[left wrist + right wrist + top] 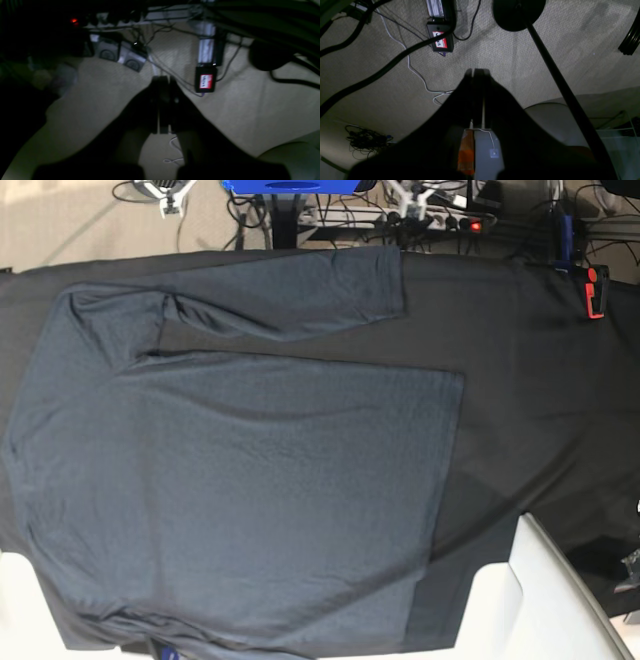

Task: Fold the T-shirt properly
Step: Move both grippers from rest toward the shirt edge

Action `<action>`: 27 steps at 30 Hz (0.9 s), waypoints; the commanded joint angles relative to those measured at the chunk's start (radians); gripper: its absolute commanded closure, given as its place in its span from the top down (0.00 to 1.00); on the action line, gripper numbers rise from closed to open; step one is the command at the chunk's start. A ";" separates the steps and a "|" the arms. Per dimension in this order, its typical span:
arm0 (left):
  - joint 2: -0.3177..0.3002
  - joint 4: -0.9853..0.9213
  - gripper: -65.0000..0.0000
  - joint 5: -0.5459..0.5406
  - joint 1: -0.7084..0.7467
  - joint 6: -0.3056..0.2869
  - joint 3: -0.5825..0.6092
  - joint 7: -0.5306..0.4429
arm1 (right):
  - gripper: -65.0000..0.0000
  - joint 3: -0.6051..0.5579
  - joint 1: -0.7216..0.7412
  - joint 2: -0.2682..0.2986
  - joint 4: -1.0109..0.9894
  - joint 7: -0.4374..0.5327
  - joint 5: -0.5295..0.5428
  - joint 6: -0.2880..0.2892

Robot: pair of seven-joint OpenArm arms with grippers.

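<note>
- T-shirt (pixel 250 480) lies flat, spread over black-clothed worktop (pixel 530 380), one sleeve out along far edge.
- L end effector (pixel 163 82): jaws together, holding nothing, over carpet floor (pixel 250 105).
- R end effector (pixel 477 72): jaws together, nothing held, also over floor.

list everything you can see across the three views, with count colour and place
T-shirt: one, slate grey, spread flat on the table, base view
tablecloth: one, black, under the shirt
clamp: one, red, far edge of the table
carpet: beige, floor in both wrist views
labelled box: one, black with a red and white label, on the floor
cables: several, black and white, across the floor
lamp base: one, black, round, on the floor
left gripper: one, black, shut, empty, over the floor
right gripper: one, black, shut, empty, over the floor
</note>
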 commanded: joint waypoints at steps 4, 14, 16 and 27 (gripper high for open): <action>-0.009 0.000 0.00 0.001 0.006 0.003 -0.001 -0.003 | 0.00 -0.001 -0.008 0.003 0.000 -0.004 -0.002 -0.001; -0.009 0.008 0.00 0.004 0.026 0.003 0.000 -0.011 | 0.00 0.001 -0.036 0.003 0.008 -0.001 -0.002 -0.001; -0.010 0.008 0.00 0.005 0.028 0.003 0.000 -0.011 | 0.00 0.001 -0.054 0.003 0.040 -0.004 -0.002 -0.001; -0.027 0.086 0.00 0.001 0.100 0.003 0.003 -0.012 | 0.00 0.005 -0.125 0.003 0.111 -0.004 -0.001 -0.001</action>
